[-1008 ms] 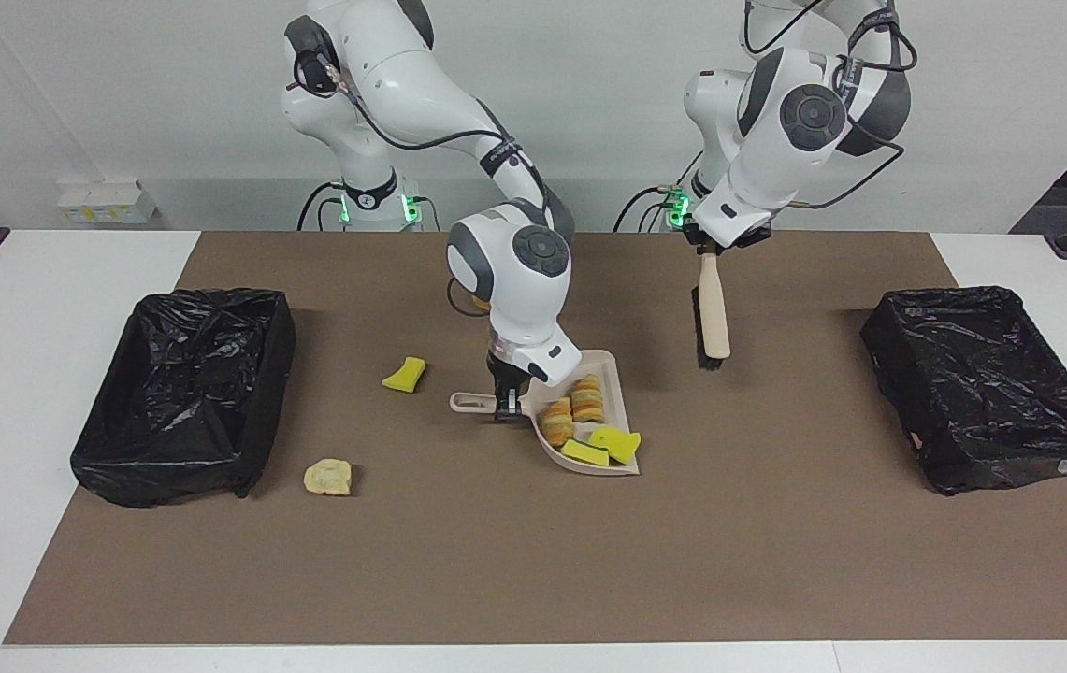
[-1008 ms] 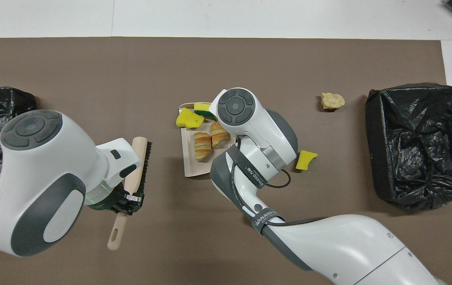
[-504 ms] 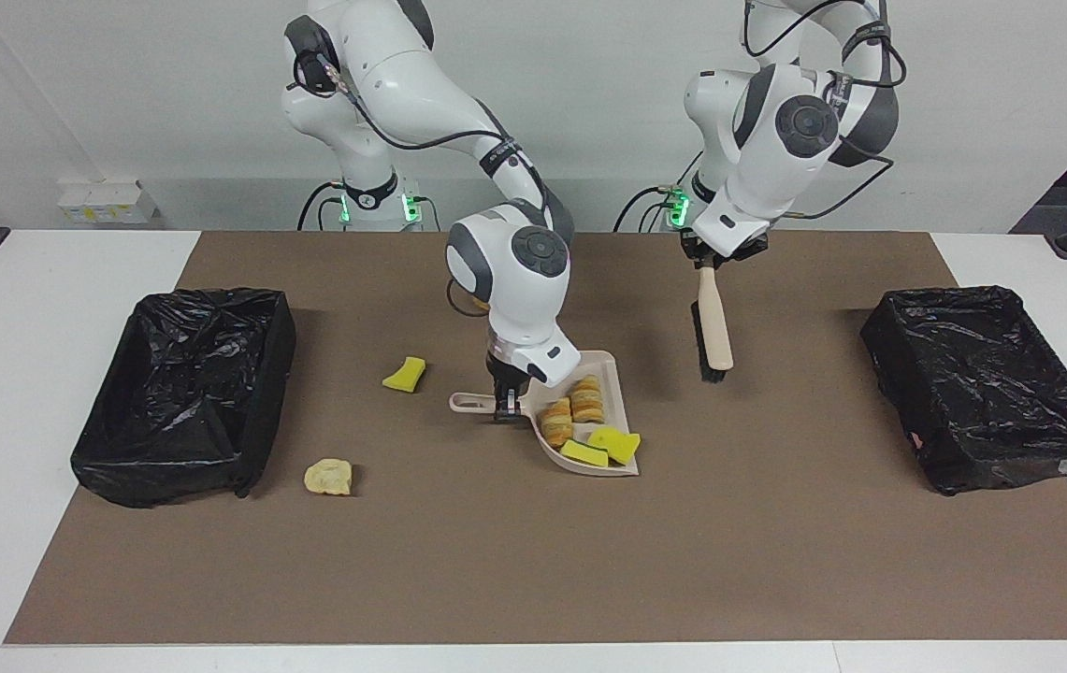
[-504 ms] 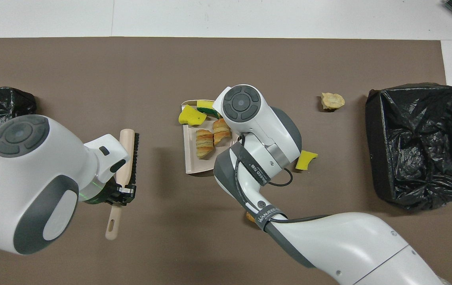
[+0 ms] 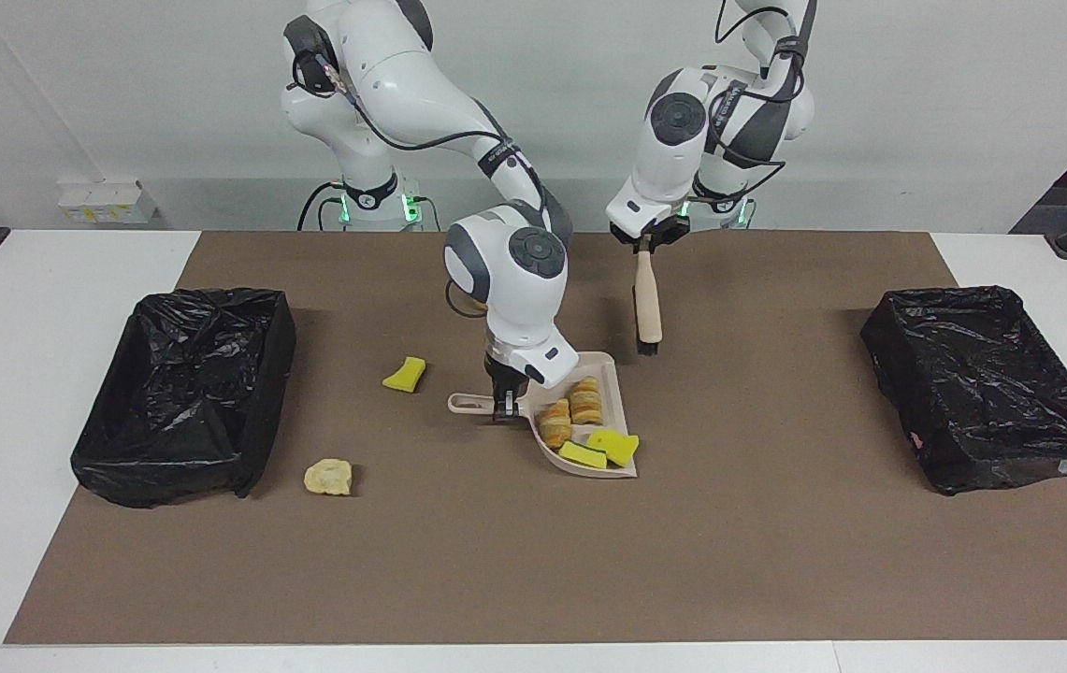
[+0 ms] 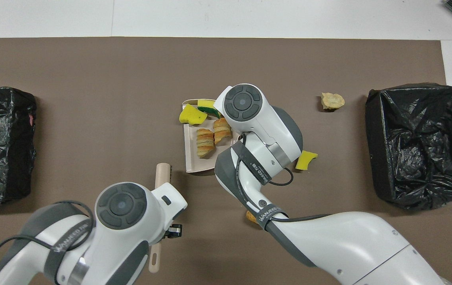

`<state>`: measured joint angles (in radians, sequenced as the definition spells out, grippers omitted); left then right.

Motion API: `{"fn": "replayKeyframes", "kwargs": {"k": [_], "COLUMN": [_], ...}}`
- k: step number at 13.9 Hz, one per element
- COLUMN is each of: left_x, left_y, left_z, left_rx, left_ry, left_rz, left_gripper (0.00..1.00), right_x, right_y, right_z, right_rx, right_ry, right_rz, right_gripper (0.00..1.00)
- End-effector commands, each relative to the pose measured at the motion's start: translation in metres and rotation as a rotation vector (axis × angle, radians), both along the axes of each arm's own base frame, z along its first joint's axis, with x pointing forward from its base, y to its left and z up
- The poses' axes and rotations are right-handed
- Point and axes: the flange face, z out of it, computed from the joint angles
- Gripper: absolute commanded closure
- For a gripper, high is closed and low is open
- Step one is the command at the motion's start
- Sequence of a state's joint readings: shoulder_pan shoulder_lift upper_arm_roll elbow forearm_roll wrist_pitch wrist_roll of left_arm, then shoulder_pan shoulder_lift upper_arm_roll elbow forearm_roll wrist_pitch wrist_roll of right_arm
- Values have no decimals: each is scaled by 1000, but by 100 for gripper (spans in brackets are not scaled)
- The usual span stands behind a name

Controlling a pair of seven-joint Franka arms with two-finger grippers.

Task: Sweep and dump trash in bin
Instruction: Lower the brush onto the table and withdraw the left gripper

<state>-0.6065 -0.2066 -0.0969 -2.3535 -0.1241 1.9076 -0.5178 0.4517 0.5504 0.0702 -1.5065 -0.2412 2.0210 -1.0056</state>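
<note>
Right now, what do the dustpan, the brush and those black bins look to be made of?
The dustpan looks like smooth beige plastic, moulded in one piece. The brush has a pale back, wood or plastic, with dark bristles. Each bin is covered by a crinkled, glossy black plastic bag; what is underneath is hidden.

Four trash pieces [image 5: 586, 428] in dustpan [image 5: 614, 383]
</note>
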Motion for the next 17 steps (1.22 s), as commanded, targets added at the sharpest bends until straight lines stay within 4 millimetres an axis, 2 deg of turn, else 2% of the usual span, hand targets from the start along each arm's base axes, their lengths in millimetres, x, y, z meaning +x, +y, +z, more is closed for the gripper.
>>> {"fn": "replayKeyframes", "kwargs": {"k": [1, 5, 10, 17], "left_x": [-29, -52, -76, -72], "left_y": [-6, -13, -31, -31], "left_z": [-23, -38, -35, -39], "left_rx": [-29, -33, -58, -105], "left_ry": [-22, -2, -19, -39], "left_rz": [36, 56, 74, 110], "left_gripper": [100, 100, 100, 100], "right_x": [1, 0, 1, 4], "right_y": [-4, -4, -4, -10], "right_z": [3, 2, 3, 3], "right_rx": [34, 33, 39, 53], "right_ry": [0, 1, 3, 13], "right_rz": [7, 5, 5, 6], "right_gripper": [100, 100, 100, 100]}}
